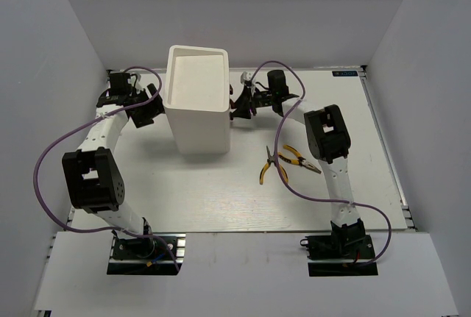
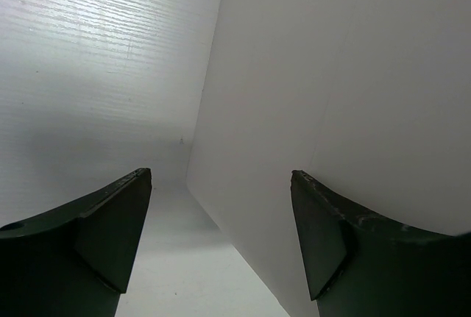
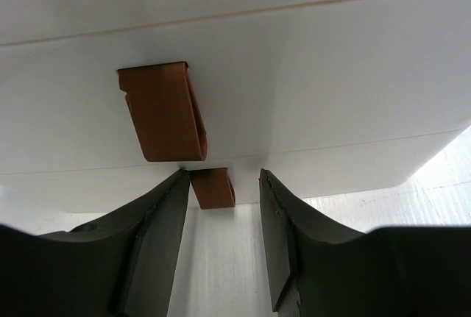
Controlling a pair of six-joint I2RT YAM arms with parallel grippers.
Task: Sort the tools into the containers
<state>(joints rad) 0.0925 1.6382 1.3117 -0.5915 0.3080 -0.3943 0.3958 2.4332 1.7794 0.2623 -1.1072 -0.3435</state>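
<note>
Blue label (image 1: 344,73) beyond the pliers (image 1: 298,159) is unreadable.

obstacle: cabinet (image 1: 197,104) mid-table | left hand (image 2: 221,181), right hand (image 3: 221,173) just beside its walls | free: table (image 1: 221,192) near pliers (image 1: 283,161)

White cabinet (image 1: 197,100) on a white desk (image 1: 221,199), and two pliers (image 1: 298,159) flashing yellow handles! Purple cables (image 1: 44,162) loop off white-and-black arms (image 1: 99,137). Up close: brown pulls (image 3: 163,111) on white drawer fronts (image 3: 331,74), fingers (image 3: 158,243) dark, nearly black.

Top camera looks down; both wrist cameras closely face the cabinet (image 1: 197,111).
</note>
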